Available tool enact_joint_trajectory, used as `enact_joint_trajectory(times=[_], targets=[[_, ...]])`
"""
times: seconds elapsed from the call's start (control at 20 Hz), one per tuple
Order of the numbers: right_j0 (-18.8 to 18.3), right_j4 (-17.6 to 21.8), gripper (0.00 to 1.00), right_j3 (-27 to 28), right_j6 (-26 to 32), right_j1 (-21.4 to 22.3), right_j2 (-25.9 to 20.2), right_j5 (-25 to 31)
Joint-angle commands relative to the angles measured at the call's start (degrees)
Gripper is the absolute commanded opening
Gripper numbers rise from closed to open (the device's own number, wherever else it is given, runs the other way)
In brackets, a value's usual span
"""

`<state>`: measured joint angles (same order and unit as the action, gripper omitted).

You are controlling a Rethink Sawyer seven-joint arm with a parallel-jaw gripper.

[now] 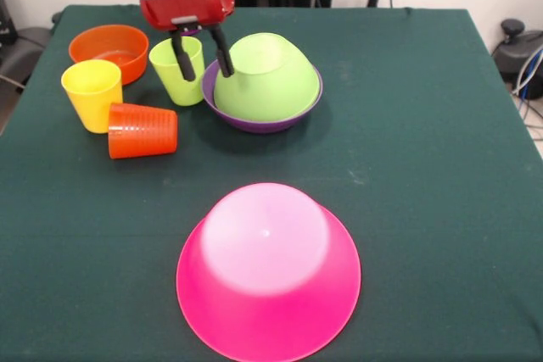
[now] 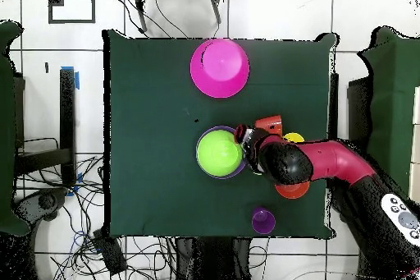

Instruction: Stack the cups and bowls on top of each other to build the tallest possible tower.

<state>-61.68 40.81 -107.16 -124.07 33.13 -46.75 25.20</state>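
An orange bowl [image 1: 109,47], a yellow cup [image 1: 92,93] and an orange cup [image 1: 142,130] lying on its side were seen left of the jaws, all unstacked. A lime cup [image 1: 176,71] was found upright just behind the gripper [image 1: 203,55], whose jaws were held fully open and empty. Just right of them, a green bowl [image 1: 267,80] was seen upturned inside a purple bowl [image 1: 262,119]; this was judged the only stacking done. A pink bowl [image 1: 268,273] was left upturned, well in front. A purple cup [image 2: 263,221] was noted overhead
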Motion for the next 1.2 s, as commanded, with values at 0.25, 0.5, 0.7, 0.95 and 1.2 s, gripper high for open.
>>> enact_joint_trajectory(times=[0.25, 0.5, 0.7, 0.95, 1.2], targets=[[3.7, 6.6, 1.0, -0.4, 10.4, -1.4, 2.9, 3.1], [4.2, 9.8, 1.0, -0.5, 10.6, -5.0, 3.7, 1.4], [5.1, 12.0, 1.0, -0.6, 9.2, -5.0, 4.2, 0.0], [4.1, 12.1, 1.0, 0.5, 11.9, -6.2, 3.2, 2.7], [2.9, 12.7, 1.0, 1.7, 13.5, -5.3, 2.5, 3.3]])
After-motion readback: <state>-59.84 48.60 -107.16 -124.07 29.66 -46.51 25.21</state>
